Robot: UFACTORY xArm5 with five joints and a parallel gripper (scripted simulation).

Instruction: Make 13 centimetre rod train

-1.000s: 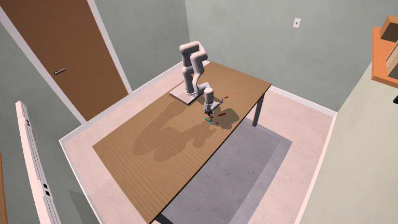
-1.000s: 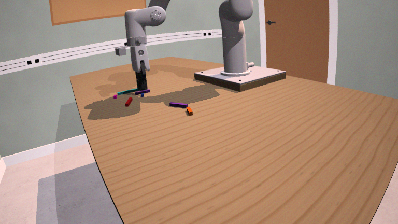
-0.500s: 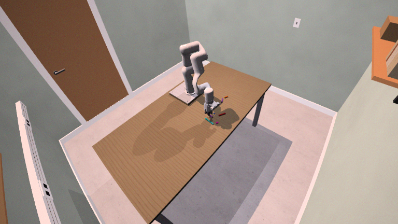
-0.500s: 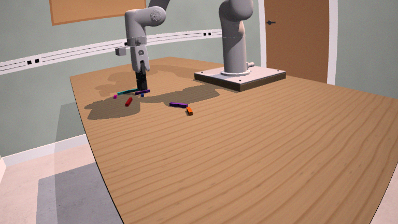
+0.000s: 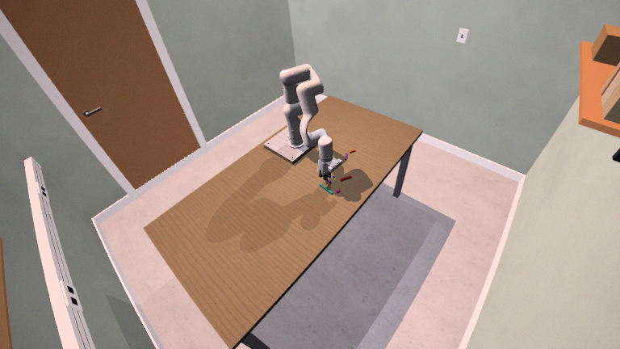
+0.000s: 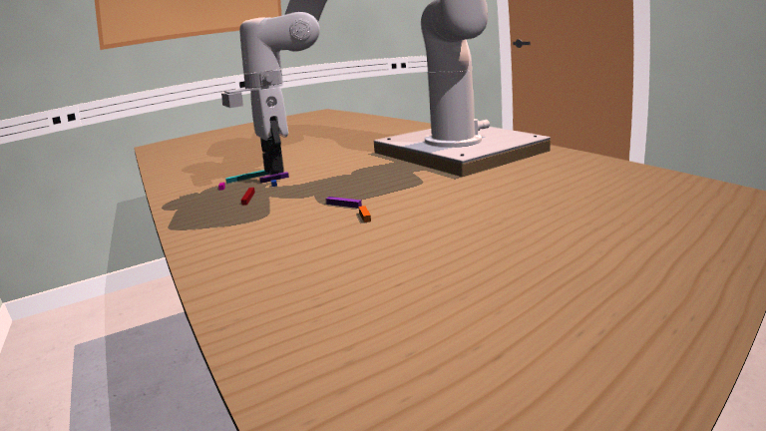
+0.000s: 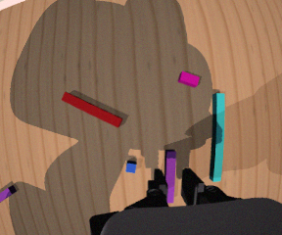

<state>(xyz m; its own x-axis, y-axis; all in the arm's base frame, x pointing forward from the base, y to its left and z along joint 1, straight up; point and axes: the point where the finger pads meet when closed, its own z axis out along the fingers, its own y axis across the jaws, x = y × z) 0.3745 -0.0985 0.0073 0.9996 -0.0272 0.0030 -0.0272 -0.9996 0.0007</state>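
A purple rod [image 7: 171, 172] [image 6: 274, 177] lies flat on the table between my gripper's fingers. My gripper [image 7: 170, 181] [image 6: 272, 165] [image 5: 325, 174] is low over it, and its fingers straddle the rod with a small gap on each side, so it is open. A red rod [image 7: 92, 110] [image 6: 247, 195] [image 5: 345, 178] lies apart to one side. A turquoise rod [image 7: 217, 136] [image 6: 244, 177] [image 5: 325, 188] lies close beside the gripper on the other side. A small blue rod [image 7: 132, 167] [image 6: 273, 183] lies near the purple one.
A magenta rod [image 7: 190, 78] [image 6: 221, 186] lies beyond the turquoise rod. A second purple rod [image 6: 343, 201] [image 7: 3, 196] and an orange rod [image 6: 364, 214] [image 5: 352, 150] lie together farther off. The arm's base plate [image 6: 508, 150] stands behind. The table's edge [image 6: 148, 201] is near.
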